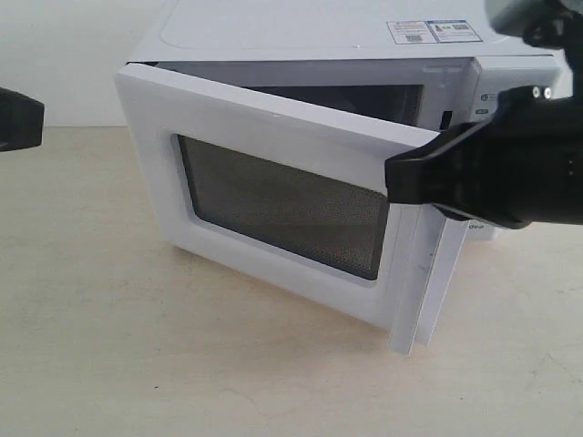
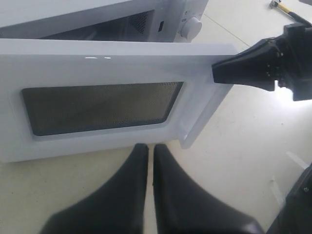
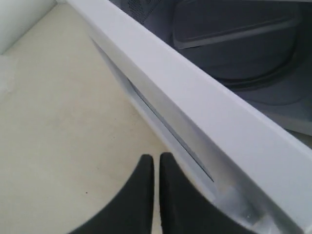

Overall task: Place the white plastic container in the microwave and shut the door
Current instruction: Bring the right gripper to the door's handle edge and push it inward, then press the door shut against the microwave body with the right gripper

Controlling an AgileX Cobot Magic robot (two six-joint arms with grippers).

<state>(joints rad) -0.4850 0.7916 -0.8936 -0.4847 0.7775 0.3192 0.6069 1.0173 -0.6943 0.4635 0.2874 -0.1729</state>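
The container (image 3: 234, 24) seems to lie inside the microwave (image 1: 273, 32). The right wrist view shows a rimmed shape with rounded corners, dim and grey, in the cavity beyond the door's edge. So loading looks done and closing the door (image 1: 273, 118) is the step in hand.

The door is hinged on the left and stands partly open, its free edge and handle (image 1: 428, 282) swung out to the near right. The right end effector (image 1: 396, 177) is clenched on nothing, its tip touching the door's outer face at the handle end. The left end effector (image 2: 150, 148) is also clenched and empty. It hovers over the worktop (image 1: 182, 364) just near of the door, below the window (image 2: 102, 107).

Next, the right tip likely needs to press the handle end toward the far side, following the door's arc so it does not slide off. A firm final push should seat the latch. The left arm should stay out of the door's path.
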